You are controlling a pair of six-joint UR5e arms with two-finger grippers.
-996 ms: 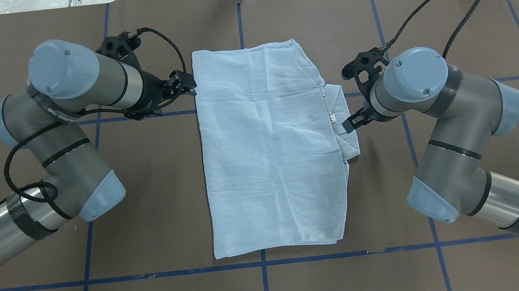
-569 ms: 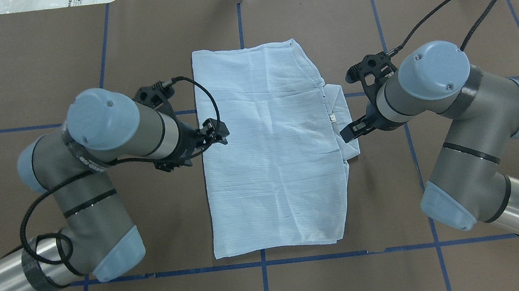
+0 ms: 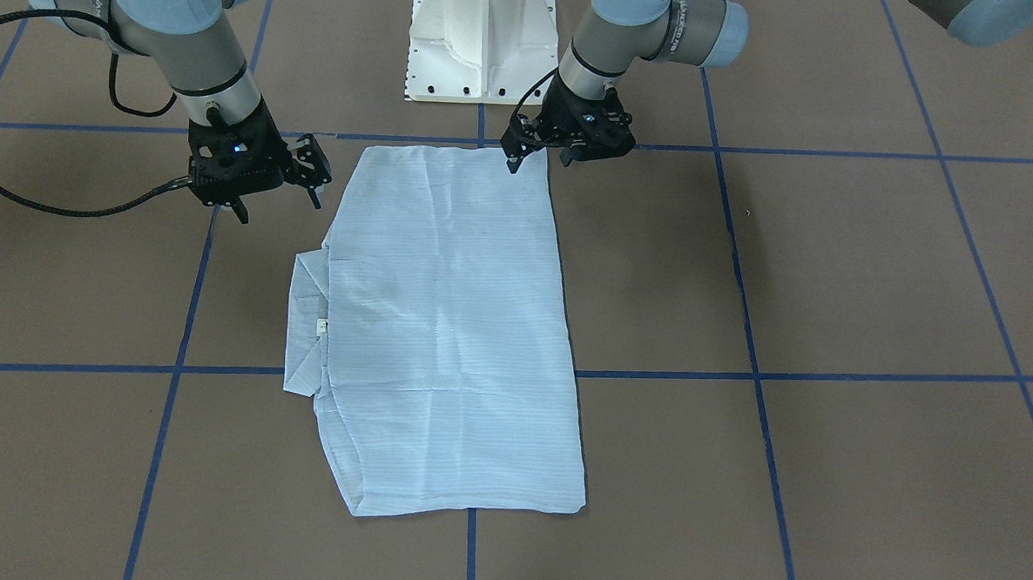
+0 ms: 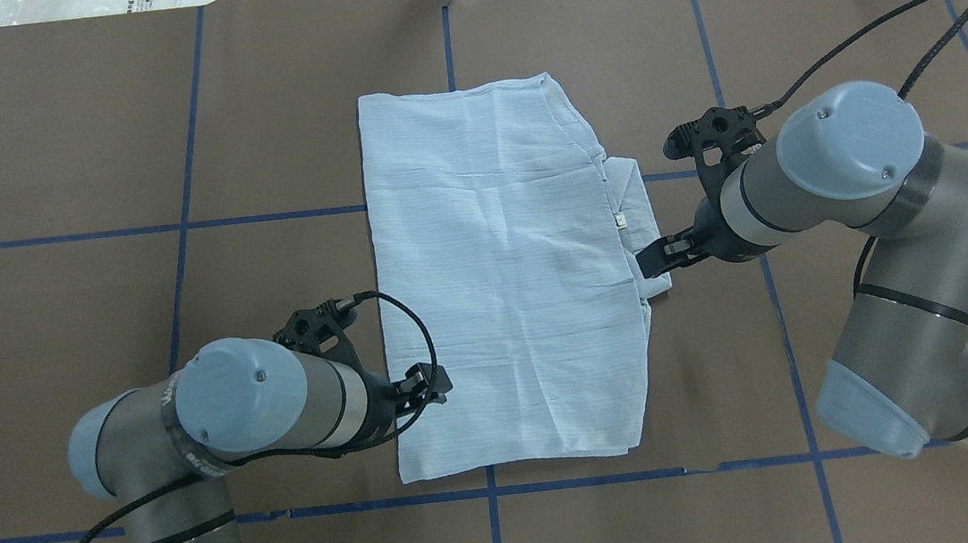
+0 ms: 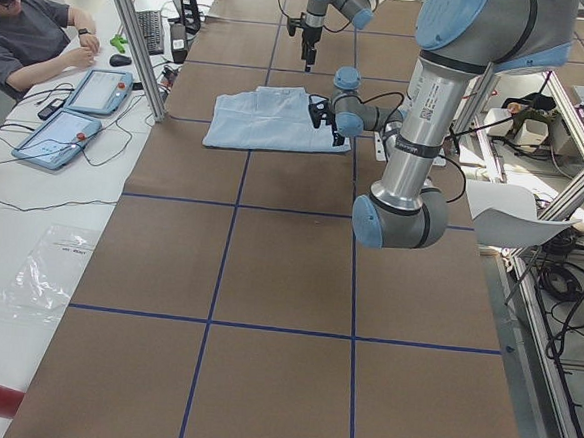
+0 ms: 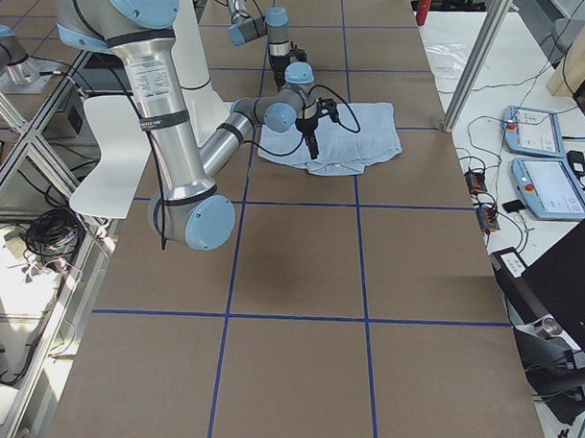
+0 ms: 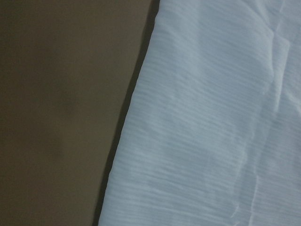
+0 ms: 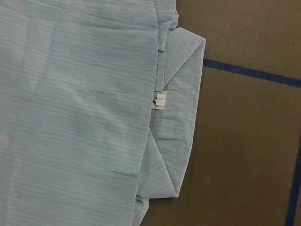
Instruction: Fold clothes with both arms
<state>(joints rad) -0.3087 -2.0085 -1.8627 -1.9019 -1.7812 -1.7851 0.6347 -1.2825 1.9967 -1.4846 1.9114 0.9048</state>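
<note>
A brown table (image 4: pixel 251 107), marked into large squares by blue tape lines (image 4: pixel 173 227), fills every view, with the robot's white base (image 3: pixel 480 36) at its robot-side edge. In the side view from the robot's left, a person (image 5: pixel 29 30) sits at a white bench along the table's far edge. The shirt (image 4: pixel 503 278) lies flat near the middle of the table, folded into a long light blue rectangle that runs away from the robot. Its fine stripes and soft creases show on top. On the robot's right side the collar (image 8: pixel 181 94) sticks out from under the folded body as a pointed flap. A small white label (image 8: pixel 160 100) printed with a 3 sits where the collar meets the body. The left arm (image 4: pixel 264 407) reaches in low from the near left. The left gripper (image 3: pixel 538 158) stands over the shirt's left edge, close to the corner nearest the robot. Its fingers are spread apart and hold nothing, and whether a tip touches the cloth cannot be told. Its wrist camera sees only that edge of cloth against bare table, close and blurred. The right arm (image 4: pixel 832 163) bends in from the right, and the right gripper (image 3: pixel 279 207) hangs beside the collar side of the shirt. Its fingers are likewise parted and empty. From overhead it appears at the collar's outer edge, while the front view places it over bare table just off the cloth.
</note>
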